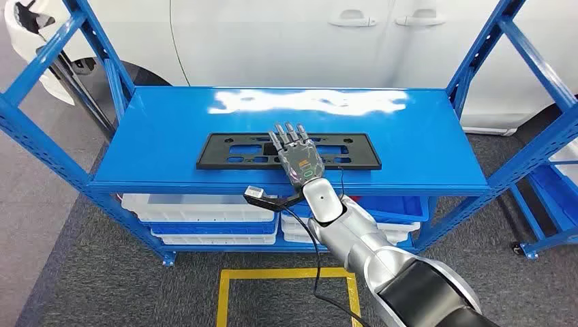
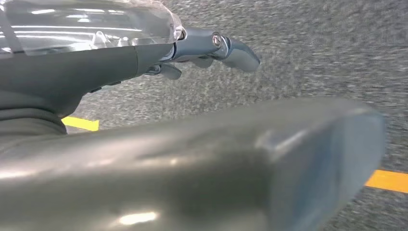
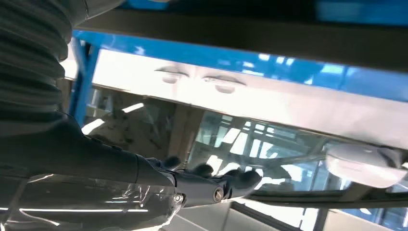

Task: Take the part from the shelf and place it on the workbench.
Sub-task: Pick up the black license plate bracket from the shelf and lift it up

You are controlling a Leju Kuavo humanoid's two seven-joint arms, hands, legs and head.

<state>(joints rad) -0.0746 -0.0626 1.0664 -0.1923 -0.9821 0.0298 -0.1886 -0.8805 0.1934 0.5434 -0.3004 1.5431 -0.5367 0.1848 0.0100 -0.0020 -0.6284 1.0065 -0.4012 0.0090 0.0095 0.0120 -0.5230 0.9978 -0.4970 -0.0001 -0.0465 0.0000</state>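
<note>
One hand, the right hand point(image 1: 298, 155), reaches out over the front edge of the blue shelf point(image 1: 157, 146), palm down, its fingers point(image 1: 288, 135) stretched straight and slightly apart across the middle of the part point(image 1: 225, 151). The fingers lie over the part's far half; whether they press on it or hang just above it cannot be told. Nothing is gripped: the hand is open. The silver right arm point(image 1: 368, 248) runs back from it toward the lower right, with a thin black cable point(image 1: 317, 259) looping beside it and a small grey box point(image 1: 255, 193) standing off the wrist on a dark bracket.

The part is a long, flat, black plastic frame with slots and cut-outs, lying lengthwise on the shelf's top board, nearer the front edge than the back. Beneath that board, white and blue bins point(image 1: 204, 216) are stacked on the lower level. A white car point(image 1: 327, 41) stands behind the shelf. Yellow floor tape point(image 1: 286, 274) marks a rectangle on the grey carpet in front.

The left hand point(image 2: 202, 50) hangs over grey carpet, fingers loosely extended, holding nothing.
</note>
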